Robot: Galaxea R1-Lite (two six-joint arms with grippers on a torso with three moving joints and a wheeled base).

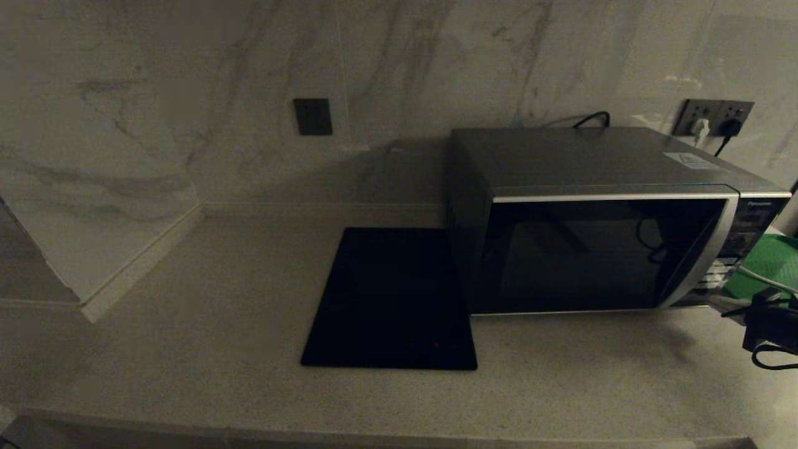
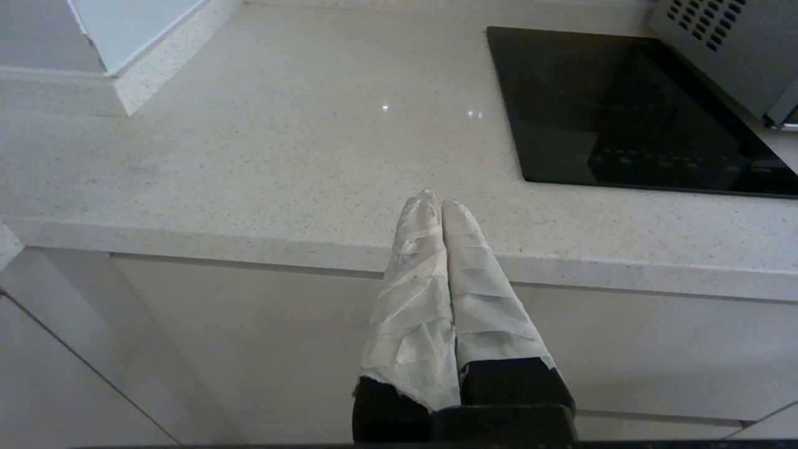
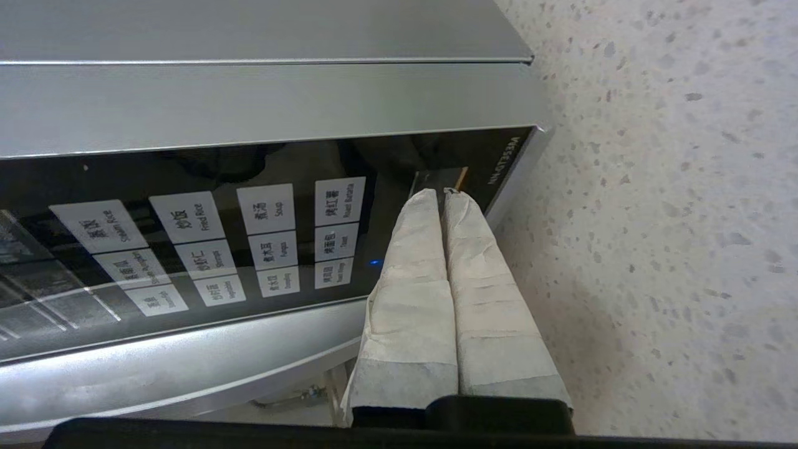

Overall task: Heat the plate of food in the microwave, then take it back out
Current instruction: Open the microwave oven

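I'm seeing the microwave [image 1: 598, 218] sitting on the speckled stone counter [image 1: 187, 337], door shut: boxy dark-grey shell, glossy dark glass, curved silver trim. I'm holding the right gripper [image 3: 441, 194] w/ its cloth-wrapped fingers [image 3: 414, 249] pressed together, empty, tips at the bottom corner of the glossy button panel [image 3: 206, 243] by its white labels. Left gripper [image 2: 441, 202] is hanging parked at the counter's front edge, fingers closed, nothing in them. A flat black square cooktop [image 1: 393, 299] is lying just left of the oven; green tray [image 1: 770, 265] at its right. Plate isn't showing in any view.
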